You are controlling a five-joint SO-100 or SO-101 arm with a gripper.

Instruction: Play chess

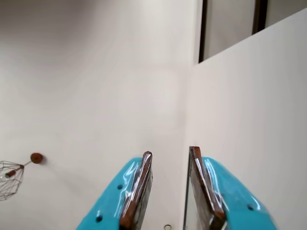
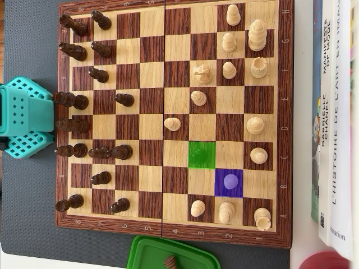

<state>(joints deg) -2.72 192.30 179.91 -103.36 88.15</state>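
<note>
**Ann:** Overhead view shows the board [image 2: 168,235] nearly whole, dark pieces along the left, pale ones on the right. One square is tinted purple [image 2: 229,190] with a pale pawn [image 2: 230,181] on it, and the square diagonally up-left of it is tinted green [image 2: 201,154] and bare.

**Ben:** So the pawn goes from purple to green, you reckon?

**Ann:** That's my guess; nothing confirms it. The arm's teal base [image 2: 22,120] sits off the board's left edge, behind the dark pieces. The pawn is right across the board from it, low and to the right in that view, so the reach would have to pass over the dark ranks.

**Ben:** And the jaws?

**Ann:** Wrist view has the gripper [image 1: 170,155] aimed up at a pale ceiling [image 1: 96,96], nowhere near the board. The two teal fingers [image 1: 120,187] are nearly shut, with a small gap and nothing between them.

**Ben:** Can you see the gripper from above?

**Ann:** No, only the base. How high the jaws hang I can't tell, but they're not over any square. The wrist view shows no board or piece at all, just ceiling and wall, a wire lampshade [image 1: 10,178] at the left edge and a white panel [image 1: 249,105] on the right.

**Ben:** Anything else cut off?

**Ann:** A green lid [image 2: 168,255] runs out of the bottom edge with a dark piece [image 2: 170,261] on it. Books [image 2: 336,112] lie off the right side. The pawn's shape is washed out by the purple tint.
</note>
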